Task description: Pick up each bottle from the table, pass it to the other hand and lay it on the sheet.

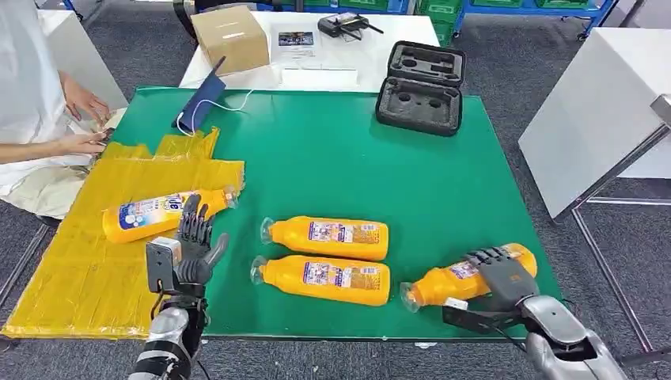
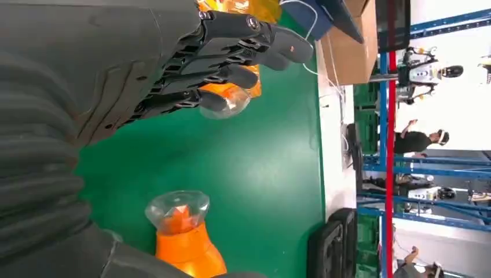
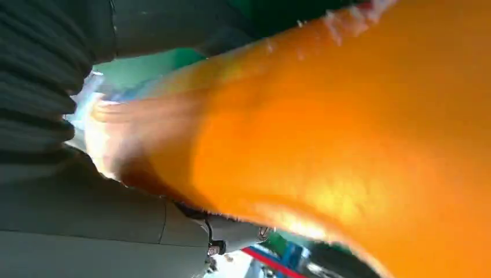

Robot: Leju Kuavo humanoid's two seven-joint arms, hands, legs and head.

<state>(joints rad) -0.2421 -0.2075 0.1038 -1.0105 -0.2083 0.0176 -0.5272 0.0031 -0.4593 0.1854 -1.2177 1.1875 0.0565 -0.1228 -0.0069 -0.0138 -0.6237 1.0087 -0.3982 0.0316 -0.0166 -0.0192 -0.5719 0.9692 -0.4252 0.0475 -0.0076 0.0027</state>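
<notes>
Four orange bottles with clear caps lie on their sides. One bottle (image 1: 162, 214) rests on the yellow sheet (image 1: 87, 277) at the left. My left hand (image 1: 192, 244) hovers open just in front of it, fingers (image 2: 231, 52) spread, its cap (image 2: 230, 99) just beyond them. Two bottles (image 1: 328, 237) (image 1: 324, 279) lie side by side mid-mat; one's cap (image 2: 176, 211) shows in the left wrist view. The fourth bottle (image 1: 455, 283) lies near the front right edge, and my right hand (image 1: 500, 273) grips its body, which presses close against the palm (image 3: 87, 220) as a bright orange mass (image 3: 347, 127).
A green mat (image 1: 356, 158) covers the table. One of a person's hands (image 1: 83, 127) is near the sheet's far left corner. A black foam case (image 1: 419, 87) lies open at the back right, a blue pouch (image 1: 198, 103) and cardboard box (image 1: 229, 36) at the back left. A white table (image 1: 601, 103) stands right.
</notes>
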